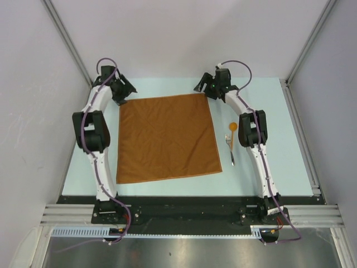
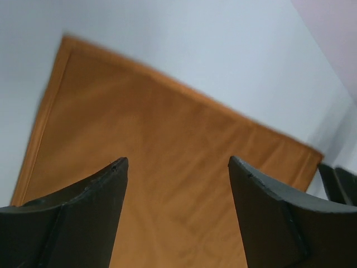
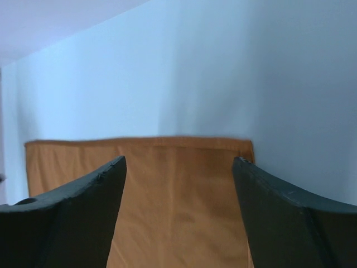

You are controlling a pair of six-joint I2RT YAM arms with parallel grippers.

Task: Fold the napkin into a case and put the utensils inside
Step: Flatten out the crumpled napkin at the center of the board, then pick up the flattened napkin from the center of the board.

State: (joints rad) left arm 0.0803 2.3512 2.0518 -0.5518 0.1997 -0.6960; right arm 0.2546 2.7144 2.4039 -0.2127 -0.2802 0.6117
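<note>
The rust-orange napkin (image 1: 167,138) lies flat and unfolded on the pale table; no folded case shows. My left gripper (image 1: 126,90) is open and empty above the napkin's far left corner; its wrist view shows the cloth (image 2: 167,167) between the spread fingers. My right gripper (image 1: 204,86) is open and empty above the far right corner; its wrist view shows the cloth (image 3: 178,190) and its corner. The spoon with the orange bowl (image 1: 232,127) and the fork (image 1: 229,148) lie right of the napkin, beside the right arm.
Grey walls close in the table on the left, back and right. A metal rail (image 1: 301,134) runs along the right edge. The arm bases sit on a black strip (image 1: 184,209) at the near edge.
</note>
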